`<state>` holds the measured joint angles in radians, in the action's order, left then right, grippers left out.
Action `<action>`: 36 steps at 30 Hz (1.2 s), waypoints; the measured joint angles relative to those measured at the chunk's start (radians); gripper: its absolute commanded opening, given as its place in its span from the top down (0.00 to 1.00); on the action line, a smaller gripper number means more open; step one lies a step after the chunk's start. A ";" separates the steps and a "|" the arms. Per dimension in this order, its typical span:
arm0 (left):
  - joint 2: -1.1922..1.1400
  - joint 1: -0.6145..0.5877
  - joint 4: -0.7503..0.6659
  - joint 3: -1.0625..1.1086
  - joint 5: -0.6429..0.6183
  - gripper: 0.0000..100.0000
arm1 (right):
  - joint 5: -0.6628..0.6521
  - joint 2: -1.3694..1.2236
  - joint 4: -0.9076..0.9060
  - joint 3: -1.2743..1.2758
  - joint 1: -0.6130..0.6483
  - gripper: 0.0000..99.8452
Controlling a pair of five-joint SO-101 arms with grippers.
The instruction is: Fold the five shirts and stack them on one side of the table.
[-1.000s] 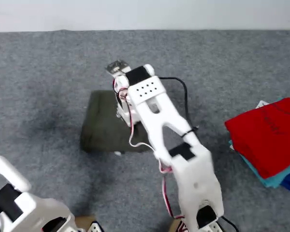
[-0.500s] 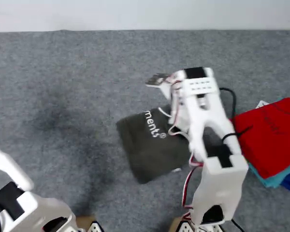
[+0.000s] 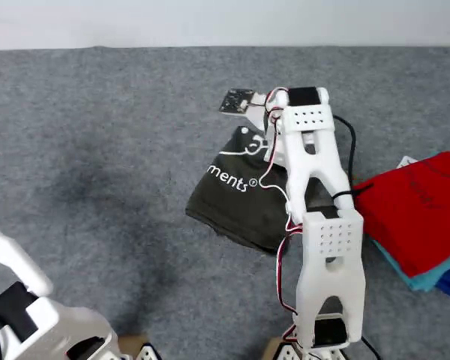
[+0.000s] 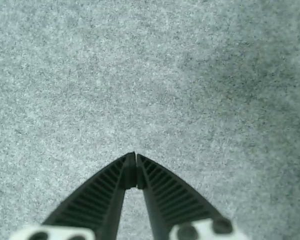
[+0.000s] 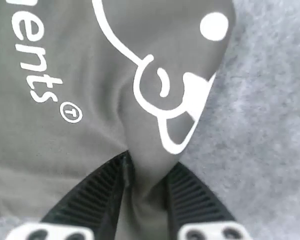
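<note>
Dark olive shirt [image 3: 236,199] lay mid-counter, skewed, one corner toward 12 o'clock; I couldn't judge its long axis. My right hand [image 5: 147,165] clenched a ridge of its cloth, arm stretched out from 6 o'clock. Left hand [image 4: 135,170] was closed on nothing above the grey counter [image 3: 97,150]. Folded stack [image 3: 416,210] sat at 3 o'clock.

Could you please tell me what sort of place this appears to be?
Probably a robotics test bench: a grey carpeted table, a white right arm over a dark shirt, and a stack of folded shirts.
</note>
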<state>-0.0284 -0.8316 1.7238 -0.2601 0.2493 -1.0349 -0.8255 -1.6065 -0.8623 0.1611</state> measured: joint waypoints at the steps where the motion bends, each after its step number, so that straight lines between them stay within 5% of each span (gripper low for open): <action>1: 0.000 0.000 0.000 0.000 0.000 0.99 | 0.029 -0.009 -0.012 -0.032 -0.002 0.76; 19: 0.000 0.000 0.000 0.000 0.000 0.99 | 1.149 -0.011 -0.150 -0.334 -0.003 0.71; 28: 0.000 0.000 0.000 0.000 0.034 0.99 | 1.427 0.258 -0.150 -0.025 0.025 0.69; 36: 0.000 0.005 0.000 0.000 0.037 0.99 | 1.682 0.327 -0.150 0.222 0.075 0.52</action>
<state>-0.0284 -0.8270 1.7238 -0.2601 0.2862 0.6467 -0.4987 -1.7568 -0.6398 0.2363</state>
